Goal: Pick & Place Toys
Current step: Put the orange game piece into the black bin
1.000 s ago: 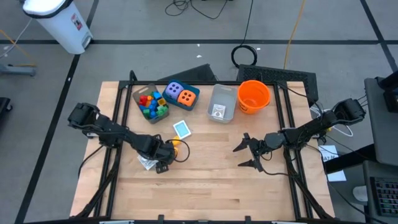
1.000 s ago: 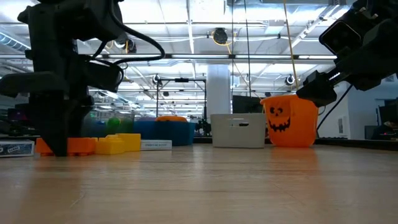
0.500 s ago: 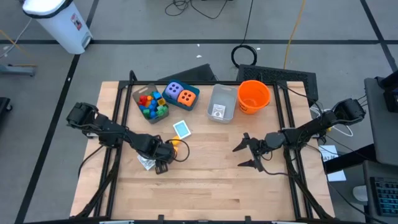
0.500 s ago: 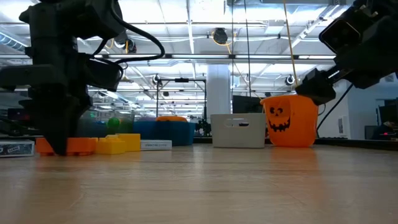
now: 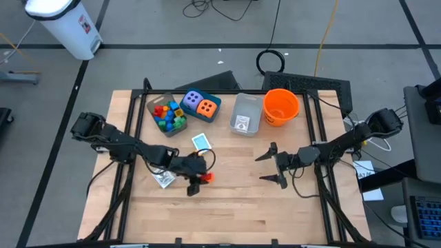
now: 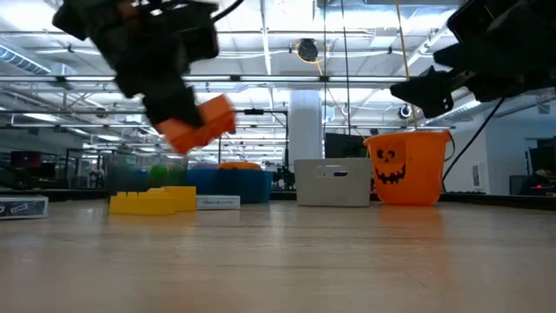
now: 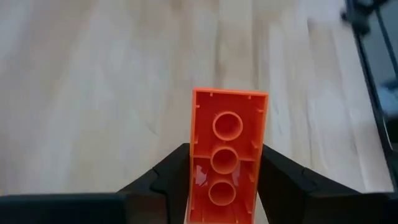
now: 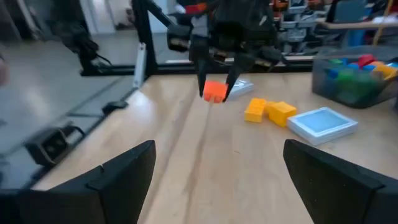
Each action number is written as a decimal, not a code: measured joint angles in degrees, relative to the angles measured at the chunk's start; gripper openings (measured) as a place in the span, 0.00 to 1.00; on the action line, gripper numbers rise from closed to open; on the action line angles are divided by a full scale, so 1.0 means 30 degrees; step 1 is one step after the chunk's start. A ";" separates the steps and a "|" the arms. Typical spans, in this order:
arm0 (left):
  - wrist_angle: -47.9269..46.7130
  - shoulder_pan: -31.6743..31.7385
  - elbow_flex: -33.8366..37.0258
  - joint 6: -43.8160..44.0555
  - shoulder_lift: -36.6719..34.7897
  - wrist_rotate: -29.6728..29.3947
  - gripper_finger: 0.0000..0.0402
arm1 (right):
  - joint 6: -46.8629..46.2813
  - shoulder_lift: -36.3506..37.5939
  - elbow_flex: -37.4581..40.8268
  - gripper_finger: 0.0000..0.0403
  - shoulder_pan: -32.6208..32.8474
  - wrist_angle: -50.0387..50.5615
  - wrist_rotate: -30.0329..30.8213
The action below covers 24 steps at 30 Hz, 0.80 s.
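Left gripper (image 5: 198, 178) pinching an orange brick (image 6: 199, 124) between both fingers, brick held clear above the table (image 5: 234, 213), yellow bricks (image 6: 154, 201) resting on the wood behind, right gripper (image 5: 271, 167) hovering mid-table, fingers spread wide, nothing between them

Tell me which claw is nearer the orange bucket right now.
The right claw. It hangs open over the table just in front of the orange bucket. The left claw, shut on an orange brick, is farther off, toward the table's middle.
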<state>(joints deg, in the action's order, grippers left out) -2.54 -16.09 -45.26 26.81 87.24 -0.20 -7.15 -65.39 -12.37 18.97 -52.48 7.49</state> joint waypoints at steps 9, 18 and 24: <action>0.3974 0.1406 -0.0013 -0.2612 0.0444 -0.1502 0.37 | 0.1140 -0.3809 -0.2989 0.86 0.0535 -0.0025 0.1003; 0.4825 0.1361 -0.1662 -0.4701 0.2346 -0.2145 0.39 | 0.1139 -0.7645 -0.5020 0.86 -0.0467 -0.3381 0.1060; 0.4956 0.1361 -0.3394 -0.5988 0.3562 -0.2494 0.40 | -0.0222 -0.8225 -0.5070 0.86 -0.1172 -0.3495 0.1076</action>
<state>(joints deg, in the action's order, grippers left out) 12.33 -12.01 -55.44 8.84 97.92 -7.68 -7.82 -90.06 -27.58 15.45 -62.97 10.72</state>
